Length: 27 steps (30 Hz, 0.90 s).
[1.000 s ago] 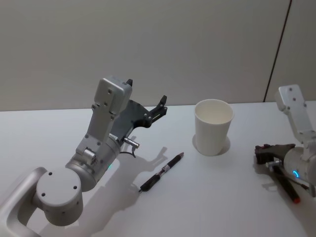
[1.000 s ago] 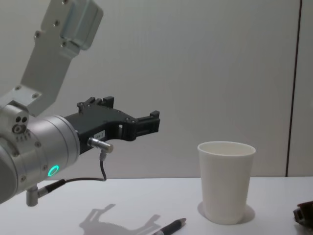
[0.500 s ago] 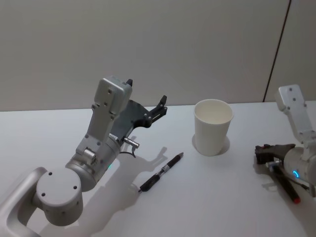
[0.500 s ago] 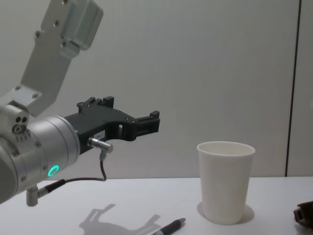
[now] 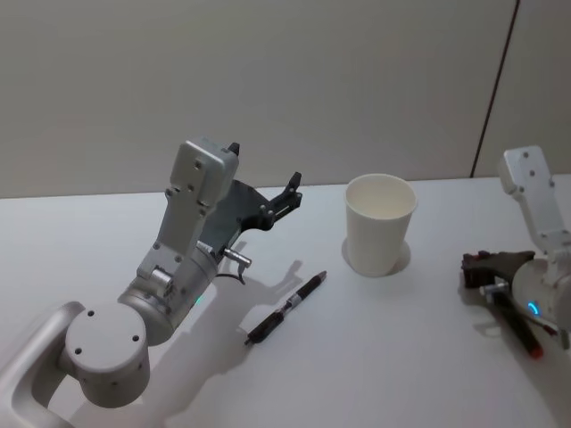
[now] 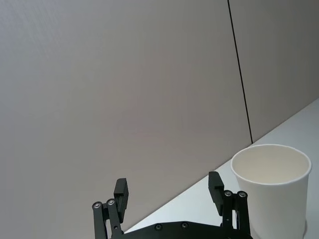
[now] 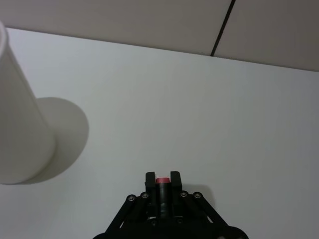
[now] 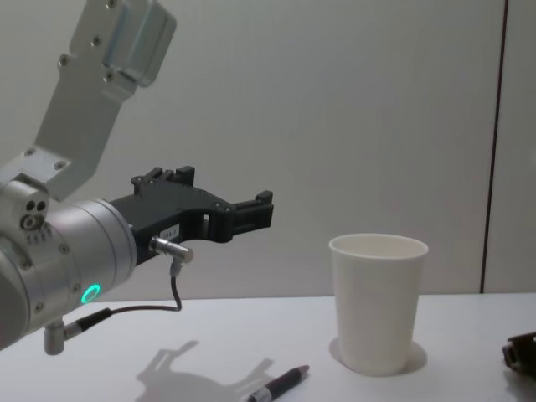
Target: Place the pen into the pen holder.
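Note:
A black pen lies flat on the white table, in front and to the left of the pen holder, a plain white paper cup standing upright. The pen and the cup are apart. My left gripper hangs open and empty in the air, above and behind the pen, left of the cup. At the table's right, low, my right gripper is shut on a dark stick with a red end. The cup stands off to its side.
A plain grey wall with a dark vertical seam rises behind the table. Bare tabletop lies around the cup and between the two arms. My left arm's large elbow joint fills the near left corner.
The cup, the pen and the wall seam sit slightly farther left in both views than a second ago. The left arm holds the same pose, and neither gripper has changed its state.

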Tool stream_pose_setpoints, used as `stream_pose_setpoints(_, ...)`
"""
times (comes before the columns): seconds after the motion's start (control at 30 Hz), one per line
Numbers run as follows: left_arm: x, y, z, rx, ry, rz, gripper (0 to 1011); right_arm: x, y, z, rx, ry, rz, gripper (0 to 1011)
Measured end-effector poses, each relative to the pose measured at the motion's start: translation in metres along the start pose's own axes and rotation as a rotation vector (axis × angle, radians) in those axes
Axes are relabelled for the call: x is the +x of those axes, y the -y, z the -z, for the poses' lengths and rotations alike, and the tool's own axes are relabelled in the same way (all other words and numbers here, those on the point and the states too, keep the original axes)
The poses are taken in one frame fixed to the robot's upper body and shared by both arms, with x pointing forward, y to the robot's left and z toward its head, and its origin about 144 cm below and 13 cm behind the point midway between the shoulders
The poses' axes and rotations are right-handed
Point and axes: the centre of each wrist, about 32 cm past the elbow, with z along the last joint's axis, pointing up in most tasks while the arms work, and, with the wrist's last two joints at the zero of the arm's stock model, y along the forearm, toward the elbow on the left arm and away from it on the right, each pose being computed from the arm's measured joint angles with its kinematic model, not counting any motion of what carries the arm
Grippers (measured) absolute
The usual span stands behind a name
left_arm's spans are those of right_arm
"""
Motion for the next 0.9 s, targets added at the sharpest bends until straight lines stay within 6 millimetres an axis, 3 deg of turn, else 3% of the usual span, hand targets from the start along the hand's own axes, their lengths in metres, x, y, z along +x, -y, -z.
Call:
stream_pose_setpoints(0.37, 0.0, 0.0, 0.0, 0.0, 0.0, 0.0, 1001, 0.001, 0.008, -0.015, 0.132, 0.011, 0.039, 165)
stream_pose_setpoints(0.9, 0.0, 0.0, 0.0, 0.0, 0.0, 0.0, 1001, 0.008, 0.037, -0.048, 0.411, -0.006, 0.084, 165)
